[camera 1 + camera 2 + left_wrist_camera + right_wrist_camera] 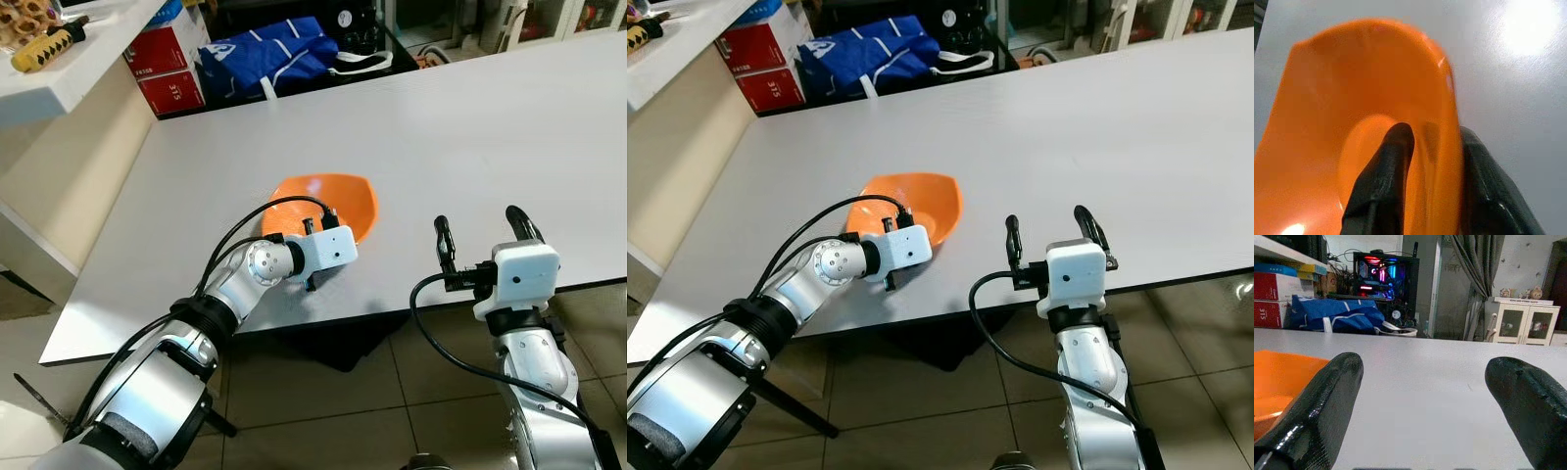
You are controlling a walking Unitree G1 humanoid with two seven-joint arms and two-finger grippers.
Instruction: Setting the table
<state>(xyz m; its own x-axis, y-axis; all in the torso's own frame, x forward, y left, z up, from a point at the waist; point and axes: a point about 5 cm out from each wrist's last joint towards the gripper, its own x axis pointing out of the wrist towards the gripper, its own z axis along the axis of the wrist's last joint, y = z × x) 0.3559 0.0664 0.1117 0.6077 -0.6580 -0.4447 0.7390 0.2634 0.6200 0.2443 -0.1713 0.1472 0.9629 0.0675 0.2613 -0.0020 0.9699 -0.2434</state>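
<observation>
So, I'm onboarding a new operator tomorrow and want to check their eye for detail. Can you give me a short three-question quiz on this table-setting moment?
1. True or false: the left gripper has the rim of the orange bowl between its fingers.
2. Multiple choice: where is the right gripper? A) inside the bowl B) open at the near edge of the white table, beside the bowl C) shut on a red box
3. Fill in: beyond the far edge of the table lies a ____ bag.

Key
1. True: one finger is inside the bowl, the other outside its wall.
2. B
3. blue
</observation>
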